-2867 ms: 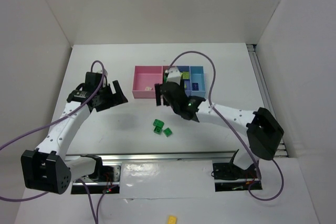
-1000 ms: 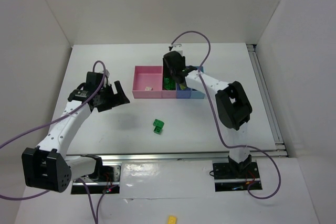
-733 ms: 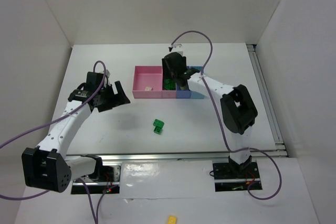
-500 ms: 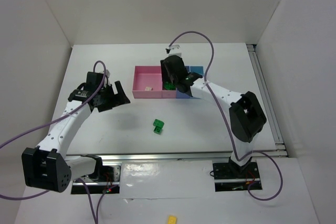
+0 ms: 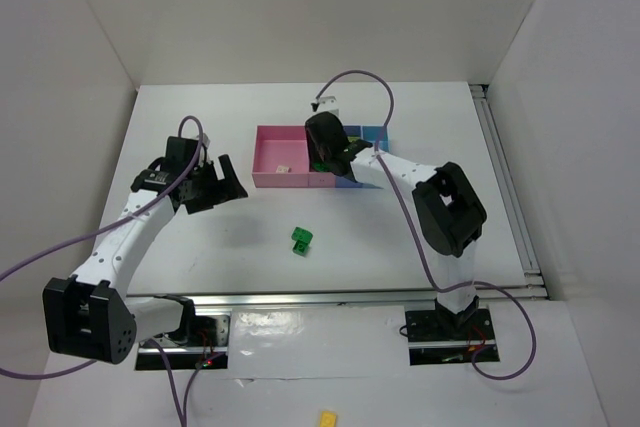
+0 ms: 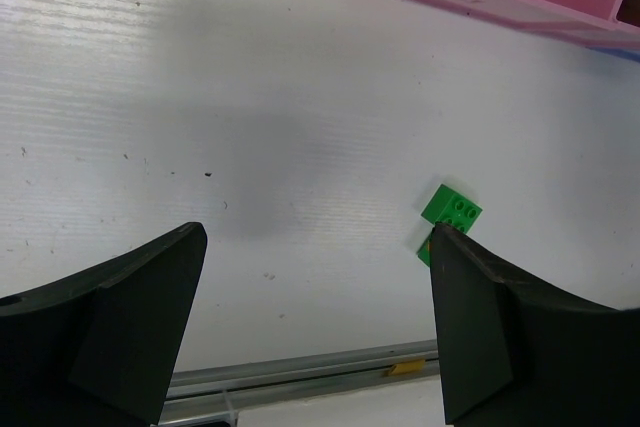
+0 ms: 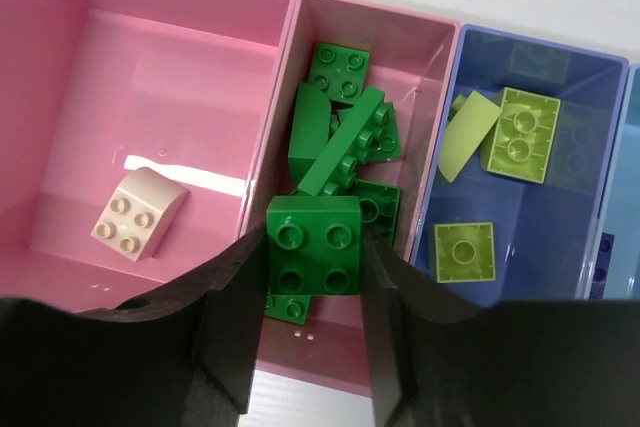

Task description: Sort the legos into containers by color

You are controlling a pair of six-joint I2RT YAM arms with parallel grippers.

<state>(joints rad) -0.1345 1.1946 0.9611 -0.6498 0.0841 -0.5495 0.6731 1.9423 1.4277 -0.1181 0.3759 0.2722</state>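
Observation:
My right gripper (image 7: 313,247) is shut on a green two-by-two lego (image 7: 313,244) and holds it just above the second pink tray (image 7: 425,32), which holds several green legos (image 7: 340,127). The first pink tray (image 7: 60,67) holds one cream brick (image 7: 138,214). The blue tray (image 7: 590,197) holds yellow-green legos (image 7: 518,133). In the top view this gripper (image 5: 325,150) is over the tray row (image 5: 270,179). Two green legos lie on the table; they also show in the left wrist view (image 6: 452,209). My left gripper (image 6: 315,237) is open and empty, left of it.
A light blue tray (image 5: 376,134) ends the row on the right. A metal rail (image 5: 330,299) runs along the table's near edge. A lone yellow brick (image 5: 328,416) lies below the table edge. White walls stand on both sides.
My right gripper is now lower over the trays with a green lego in it. One green lego fewer lies on the table. The left arm has not moved.

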